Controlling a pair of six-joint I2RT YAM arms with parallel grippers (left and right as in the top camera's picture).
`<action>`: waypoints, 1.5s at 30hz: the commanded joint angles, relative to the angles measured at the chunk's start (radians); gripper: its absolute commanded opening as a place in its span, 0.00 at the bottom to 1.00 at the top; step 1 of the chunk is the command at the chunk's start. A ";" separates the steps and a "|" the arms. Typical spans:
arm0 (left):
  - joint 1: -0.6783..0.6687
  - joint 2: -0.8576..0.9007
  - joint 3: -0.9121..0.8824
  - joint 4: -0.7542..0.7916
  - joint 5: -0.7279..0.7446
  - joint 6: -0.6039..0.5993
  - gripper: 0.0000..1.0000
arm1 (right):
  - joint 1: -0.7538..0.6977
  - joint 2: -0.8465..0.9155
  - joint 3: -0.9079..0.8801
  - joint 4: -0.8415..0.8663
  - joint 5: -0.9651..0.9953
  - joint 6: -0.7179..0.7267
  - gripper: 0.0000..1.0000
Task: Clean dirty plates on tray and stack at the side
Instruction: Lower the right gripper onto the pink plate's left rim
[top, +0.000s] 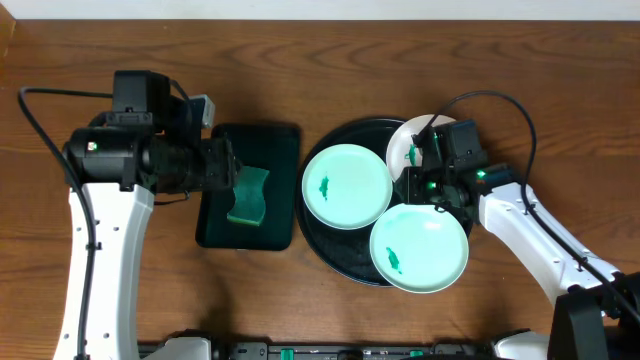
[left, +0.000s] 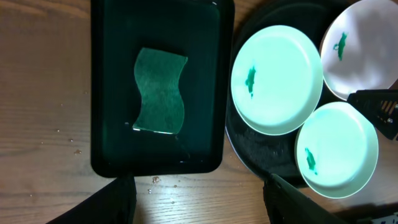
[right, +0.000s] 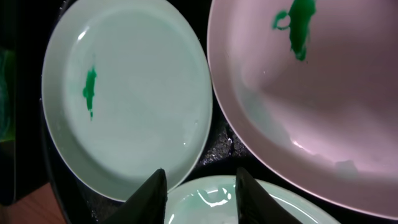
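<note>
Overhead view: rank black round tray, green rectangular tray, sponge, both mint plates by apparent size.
Largest first: black round tray; green rectangular tray; lower mint plate and upper mint plate, about alike; sponge.

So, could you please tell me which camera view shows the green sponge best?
The left wrist view: the sponge lies whole and large in the dark green tray. Overhead shows it smaller; the right wrist view faces the plates instead.

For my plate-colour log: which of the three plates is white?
The white plate at the tray's far right edge; the other two plates are mint green.
</note>
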 joint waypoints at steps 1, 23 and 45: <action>-0.002 0.003 -0.044 0.009 0.009 -0.001 0.66 | 0.009 0.005 -0.005 0.003 0.011 0.019 0.34; -0.002 0.003 -0.129 0.111 0.008 0.000 0.66 | 0.060 0.011 -0.015 0.024 0.086 0.056 0.33; -0.002 0.004 -0.129 0.114 -0.021 -0.001 0.66 | 0.064 0.065 -0.039 0.074 0.086 0.101 0.29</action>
